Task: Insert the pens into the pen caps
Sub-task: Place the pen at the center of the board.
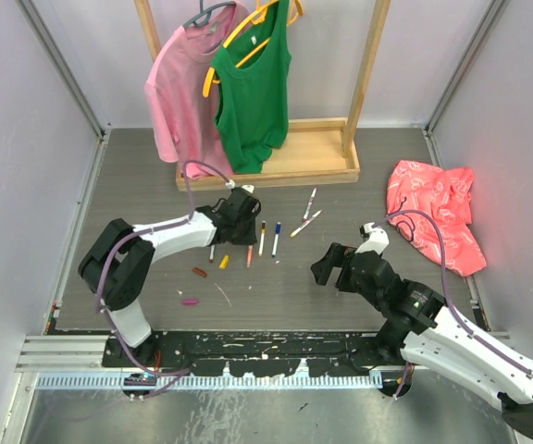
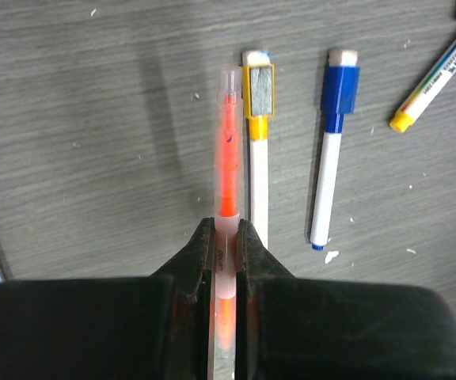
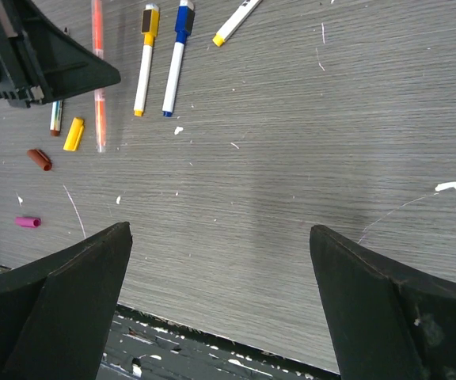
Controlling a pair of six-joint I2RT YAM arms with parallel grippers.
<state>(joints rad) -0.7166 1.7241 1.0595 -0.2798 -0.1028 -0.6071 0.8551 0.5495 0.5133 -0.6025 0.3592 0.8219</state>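
A: Pens on the grey wood-grain table (image 1: 146,185), how many?
B: Six thin marker pens. The left hand (image 2: 226,237) is pinched tight on the clear barrel of the orange-cored pen (image 2: 228,134). Just beside that pen lie a yellow-capped white pen (image 2: 258,182) and a blue-capped white pen (image 2: 327,182), parallel, not touching. Two farther pens (image 1: 310,202) lie close together. A sixth pen (image 1: 213,251) lies on the left hand's other side.
A: Loose caps?
B: Three: yellow cap (image 3: 74,134), brown cap (image 3: 39,159), magenta cap (image 3: 28,222).
A: Right hand?
B: The right hand (image 3: 220,269) is spread wide, holding nothing, well apart from the pens.
A: Holders?
B: A wooden rack (image 1: 368,83) carries two garments: a pink T-shirt (image 1: 179,92) and a green vest (image 1: 253,102).
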